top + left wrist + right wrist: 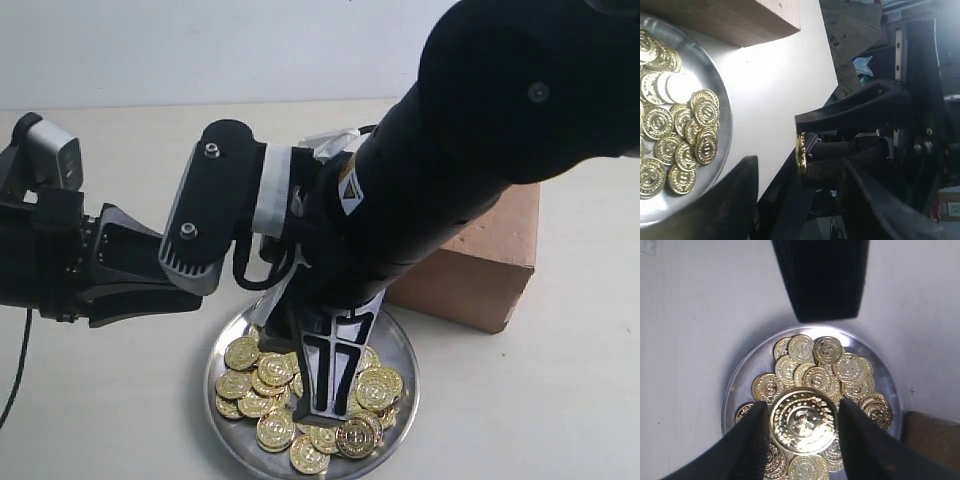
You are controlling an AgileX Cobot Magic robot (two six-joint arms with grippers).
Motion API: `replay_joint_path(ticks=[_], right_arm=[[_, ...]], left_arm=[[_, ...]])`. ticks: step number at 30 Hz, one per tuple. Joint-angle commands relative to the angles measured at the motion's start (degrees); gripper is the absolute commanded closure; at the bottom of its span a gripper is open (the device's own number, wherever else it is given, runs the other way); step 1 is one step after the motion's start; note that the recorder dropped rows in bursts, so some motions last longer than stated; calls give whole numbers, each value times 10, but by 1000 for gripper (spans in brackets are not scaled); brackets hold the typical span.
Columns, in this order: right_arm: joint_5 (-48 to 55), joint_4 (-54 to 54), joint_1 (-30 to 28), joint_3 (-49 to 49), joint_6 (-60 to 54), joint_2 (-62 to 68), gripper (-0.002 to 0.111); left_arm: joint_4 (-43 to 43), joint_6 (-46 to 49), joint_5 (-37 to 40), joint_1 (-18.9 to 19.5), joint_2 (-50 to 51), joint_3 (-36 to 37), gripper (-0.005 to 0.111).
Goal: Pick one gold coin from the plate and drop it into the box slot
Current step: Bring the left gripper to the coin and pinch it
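Now right hand (pixel 802 412) pinches gold coin (pixel 802 422) just over plate (pixel 733 390); left hand (pixel 796 167) spread wide.

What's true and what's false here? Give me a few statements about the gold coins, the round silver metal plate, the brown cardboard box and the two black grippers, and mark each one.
1. The right gripper clamps one round gold coin between its fingers. True.
2. The round silver metal plate is empty. False: a heap of gold coins lies in it.
3. A reddish-brown cardboard box stands beside the plate. True.
4. The left gripper grips the plate's rim. False: it is open, and the plate is not between its fingers.
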Motion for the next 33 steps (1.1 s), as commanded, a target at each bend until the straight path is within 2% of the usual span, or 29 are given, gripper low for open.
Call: replay_joint_path(ticks=[1,3,12,18,29,31,33], right_arm=[[-7,0,2,-1,4,-5,84],[-8,-3,2,-1,14,-5,84],[-38,-2,2,-1,19,-5,84],[-47,-1,2,-1,30,-5,84],[-47,-1,2,-1,30,-5,84],[-46,-1,2,-1,30,-5,84],[-46,-1,2,-1,30,-5,84]], left_arm=[[-12,5,5,-43,24,-34,58],[-12,3,5,-55,33,-43,58],[1,5,5,-56,38,-45,58],[8,5,-37,-88,38,-48,58],[-5,6,-38,-88,69,-68,59],[-5,6,-38,-88,74,-68,61],[-7,10,-38,-88,77,-68,71]])
